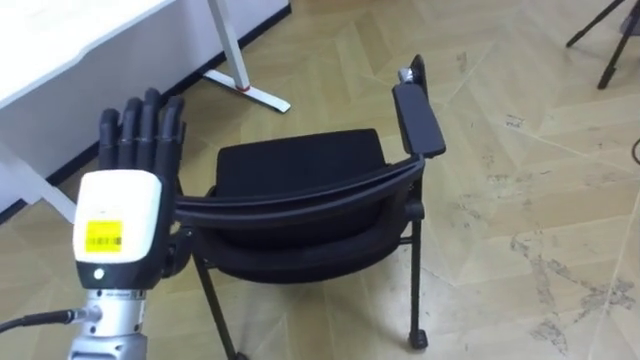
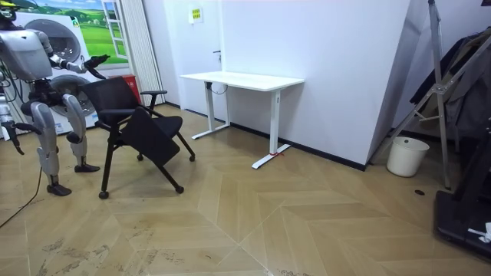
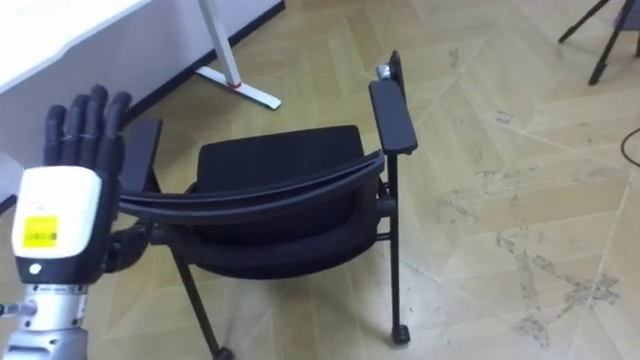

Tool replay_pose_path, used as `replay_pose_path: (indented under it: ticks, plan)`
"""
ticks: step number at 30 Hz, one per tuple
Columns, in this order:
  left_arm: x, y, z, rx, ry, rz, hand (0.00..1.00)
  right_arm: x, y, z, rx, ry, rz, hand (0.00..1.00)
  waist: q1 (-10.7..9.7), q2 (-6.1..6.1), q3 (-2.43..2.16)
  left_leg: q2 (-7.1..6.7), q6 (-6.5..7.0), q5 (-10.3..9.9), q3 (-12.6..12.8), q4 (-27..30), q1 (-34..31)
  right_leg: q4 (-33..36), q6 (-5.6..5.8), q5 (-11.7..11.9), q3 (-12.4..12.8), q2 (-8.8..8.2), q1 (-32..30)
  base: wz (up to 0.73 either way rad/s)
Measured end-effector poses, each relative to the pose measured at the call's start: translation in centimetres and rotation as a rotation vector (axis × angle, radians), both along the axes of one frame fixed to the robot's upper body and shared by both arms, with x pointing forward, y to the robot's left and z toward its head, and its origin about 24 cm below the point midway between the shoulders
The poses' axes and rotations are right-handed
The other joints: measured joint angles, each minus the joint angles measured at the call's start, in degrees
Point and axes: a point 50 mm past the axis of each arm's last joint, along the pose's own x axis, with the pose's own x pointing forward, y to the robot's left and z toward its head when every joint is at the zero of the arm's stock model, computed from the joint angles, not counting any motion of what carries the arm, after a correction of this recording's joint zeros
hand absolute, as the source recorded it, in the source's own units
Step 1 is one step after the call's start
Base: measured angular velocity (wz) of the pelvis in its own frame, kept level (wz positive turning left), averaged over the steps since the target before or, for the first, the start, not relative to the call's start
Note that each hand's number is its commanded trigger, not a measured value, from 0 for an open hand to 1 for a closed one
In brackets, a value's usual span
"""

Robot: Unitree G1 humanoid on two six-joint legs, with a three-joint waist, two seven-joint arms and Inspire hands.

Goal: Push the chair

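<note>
One hand of mine is raised at the far left: my left hand [image 1: 118, 225], its pale back with a yellow sticker turned towards me. Its dark fingers are straight and packed side by side, pointing up and away. The hand covers the left end of the curved top rim of the backrest [image 1: 300, 198]. Whether the palm actually presses on the rim I cannot tell.

Above and behind the hand is the white rectangular desk [image 1: 70, 40], with its white metal foot [image 1: 245, 92] flat on the pale herringbone wood floor [image 1: 520, 230].

Just right of my hand is the black padded office chair [image 1: 300, 165], directly in front of me with its back to me and its seat facing away. Its left armrest [image 3: 142, 150] shows just beyond my fingers. Its right armrest [image 1: 418, 118], a flat black pad, runs away from me on the far side. Below that, a thin black leg ends in a small castor [image 1: 418, 338] on the floor. Dark tripod legs [image 1: 610, 30] cross the top right corner.

In the room view I stand at the left behind the chair. My right hand [image 2: 8, 123] hangs low at my side, and I cannot tell how it is held. The desk stands well apart from the chair by the wall, and a white bucket [image 2: 406, 156] sits far to the right.
</note>
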Motion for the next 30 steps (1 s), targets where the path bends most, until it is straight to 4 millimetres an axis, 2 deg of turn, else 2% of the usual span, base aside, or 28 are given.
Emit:
replay_pose_path:
  ticks: [20, 30]
  plan:
    - [0.0, 0.1, -0.3, 0.065, 0.058, -0.045, 0.00, 0.0, -0.2, 0.1, 0.000, -0.006, -0.009, 0.00, -0.23, 0.24, 0.04, 0.00, 0.00, 0.00, 1.25, -0.62, 0.96, 0.06, 0.01, 0.00, 1.62, 0.05, -0.19, -0.03]
    - [-0.4, 0.4, -2.2, 0.075, 0.204, -0.026, 0.00, -0.1, 0.1, 0.0, 0.055, -0.016, 0.001, 0.00, -0.90, -0.01, 0.03, 0.03, 0.01, 0.01, 2.85, -1.19, 2.02, 0.21, 0.07, 0.04, 2.84, 0.06, -0.30, -0.07]
